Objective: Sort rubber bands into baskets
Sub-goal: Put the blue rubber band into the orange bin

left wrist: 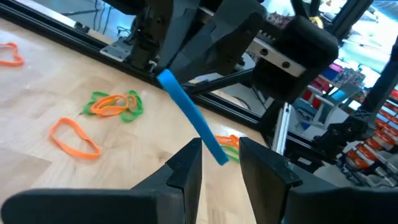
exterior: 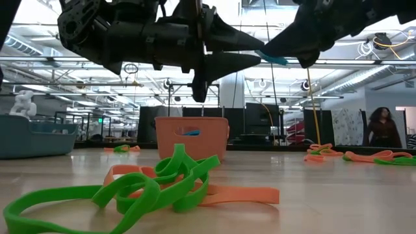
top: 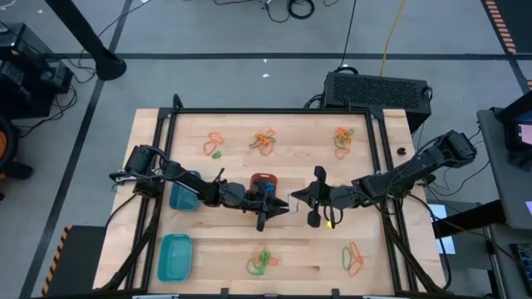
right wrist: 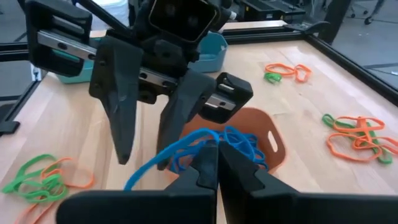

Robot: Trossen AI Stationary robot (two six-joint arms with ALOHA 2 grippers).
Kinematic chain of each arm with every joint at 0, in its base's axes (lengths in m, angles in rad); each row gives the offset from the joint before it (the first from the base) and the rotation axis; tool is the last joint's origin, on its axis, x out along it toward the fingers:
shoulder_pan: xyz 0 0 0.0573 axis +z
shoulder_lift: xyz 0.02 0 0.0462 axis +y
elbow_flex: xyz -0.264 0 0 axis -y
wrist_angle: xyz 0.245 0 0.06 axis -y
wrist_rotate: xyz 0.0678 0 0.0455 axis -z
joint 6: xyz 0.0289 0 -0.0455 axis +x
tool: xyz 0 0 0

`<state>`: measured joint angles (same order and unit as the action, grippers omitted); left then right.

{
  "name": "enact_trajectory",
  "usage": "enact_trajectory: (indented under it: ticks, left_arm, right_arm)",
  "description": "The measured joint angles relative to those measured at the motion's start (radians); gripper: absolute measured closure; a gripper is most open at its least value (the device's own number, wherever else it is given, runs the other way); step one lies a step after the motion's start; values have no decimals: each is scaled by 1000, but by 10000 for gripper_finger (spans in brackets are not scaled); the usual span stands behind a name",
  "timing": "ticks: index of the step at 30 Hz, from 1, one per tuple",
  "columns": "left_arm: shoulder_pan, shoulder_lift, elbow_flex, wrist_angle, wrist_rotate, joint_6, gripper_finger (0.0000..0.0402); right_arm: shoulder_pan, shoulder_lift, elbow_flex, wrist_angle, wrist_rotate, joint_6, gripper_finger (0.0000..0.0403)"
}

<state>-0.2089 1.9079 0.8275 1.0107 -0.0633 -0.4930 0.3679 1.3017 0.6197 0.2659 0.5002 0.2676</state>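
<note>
Over the middle of the counter (top: pixel 249 249), from the high view, I have both arms meeting nose to nose: the left pincer (top: pixel 268 209) beside the small orange rounded-rectangular plastic basket (top: pixel 263 181), the right pincer (top: pixel 299 199) facing it. The larger teal rectangular basket (top: pixel 174 256) sits at the near left corner, a blue-teal one (top: pixel 184 193) under the left arm. Heaps of thin orange and green rubber bands (top: pixel 264 141) lie along the far and near edges.

From the low view, both pincers hang above the orange basket, with a stretched blue rubber band (exterior: pixel 273 59) showing between them; green and orange loops lie in the foreground.

In the left wrist view, my left pincer's fingers (left wrist: pixel 186 168) stand parted, the blue band passing between them. I think they are not pressing it, though the angle is poor.

In the right wrist view, the right pincer (right wrist: pixel 212 163) is clamped shut on the blue band, which trails toward the left pincer, with more blue loops already lying in the orange basket.

To do this step well, I'd bring the right pincer squarely over the basket mouth before letting go, bring the left fingers around the band to take it, and release low so it doesn't spring out.
</note>
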Motion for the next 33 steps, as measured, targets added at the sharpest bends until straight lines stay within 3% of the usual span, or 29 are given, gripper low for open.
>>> enact_trajectory:
  ticks: [10,20,23,27,33]
  left_arm:
    - [-1,0,0,-9,-93,0,288]
    - [-1,0,0,-2,-94,2,290]
    - [-1,0,0,0,-87,30,313]
    - [-1,0,0,0,-84,58,383]
    - [-1,-1,0,-8,-83,84,398]
  right_arm:
    - [-9,7,0,24,1,4,403]
    - [-9,7,0,30,2,1,403]
    - [-9,7,0,30,2,0,403]
    - [-9,7,0,34,1,0,402]
    - [-8,7,0,38,-3,-1,371]
